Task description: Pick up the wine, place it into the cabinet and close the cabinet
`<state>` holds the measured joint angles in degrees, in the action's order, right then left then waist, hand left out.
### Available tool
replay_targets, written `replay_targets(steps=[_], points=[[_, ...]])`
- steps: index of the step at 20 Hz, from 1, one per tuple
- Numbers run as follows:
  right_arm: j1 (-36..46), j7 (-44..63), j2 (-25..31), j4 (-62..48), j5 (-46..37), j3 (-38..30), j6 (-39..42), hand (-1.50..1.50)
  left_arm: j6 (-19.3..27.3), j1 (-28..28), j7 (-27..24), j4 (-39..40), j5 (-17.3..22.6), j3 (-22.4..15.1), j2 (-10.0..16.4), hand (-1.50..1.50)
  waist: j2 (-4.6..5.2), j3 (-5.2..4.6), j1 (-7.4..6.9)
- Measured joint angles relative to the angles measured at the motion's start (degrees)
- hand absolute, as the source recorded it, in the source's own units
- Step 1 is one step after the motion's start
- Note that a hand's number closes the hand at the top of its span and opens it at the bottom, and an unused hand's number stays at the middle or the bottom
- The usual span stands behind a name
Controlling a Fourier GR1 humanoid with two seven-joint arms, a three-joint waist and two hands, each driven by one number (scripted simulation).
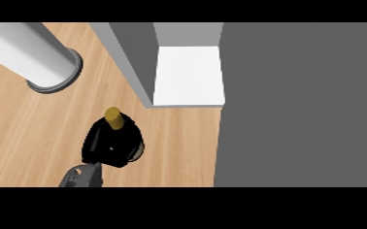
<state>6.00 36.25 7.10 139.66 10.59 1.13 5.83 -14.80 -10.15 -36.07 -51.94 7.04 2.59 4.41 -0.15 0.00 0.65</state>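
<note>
The wine bottle [113, 117] is dark with a gold cap. It stands upright on the wooden counter, in front of and to the left of the cabinet's opening. My left hand [108, 148] comes in from the lower left on its grey forearm and wraps round the bottle's body, black against black, hiding most of it. The cabinet [189, 75] is open and shows a white shelf with nothing on it. Its grey door [290, 106] swings out and fills the right side of the view. My right hand does not show.
A large white cylinder with a grey ring [44, 60] stands at the back left of the counter [43, 126]. The cabinet's grey side wall [132, 63] rises between it and the shelf.
</note>
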Motion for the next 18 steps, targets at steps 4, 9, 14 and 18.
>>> replay_targets(steps=[4,9,14,18], points=[[0.2,-0.2,0.6,-0.4,0.2,-1.9,0.7,-1.5,1.3,2.7,-2.1,-2.3,-0.2,1.5,2.1,1.5,-0.07,0.02,-0.36],[0.3,-0.4,-0.1,-0.6,0.0,-0.6,0.8,-1.5,1.7,8.2,-2.7,-7.7,1.6,3.6,3.8,1.5,-0.06,0.03,-0.66],[-0.4,-0.7,-0.4,-0.5,0.1,-0.8,1.1,-1.5,5.2,11.0,-3.8,-14.9,0.8,4.0,3.4,1.5,-0.08,0.02,-0.71],[0.2,0.0,-0.2,-0.6,0.3,-1.5,1.3,-1.5,5.4,13.2,-0.5,-23.4,2.6,3.3,2.6,1.5,-0.09,0.03,-0.74]])
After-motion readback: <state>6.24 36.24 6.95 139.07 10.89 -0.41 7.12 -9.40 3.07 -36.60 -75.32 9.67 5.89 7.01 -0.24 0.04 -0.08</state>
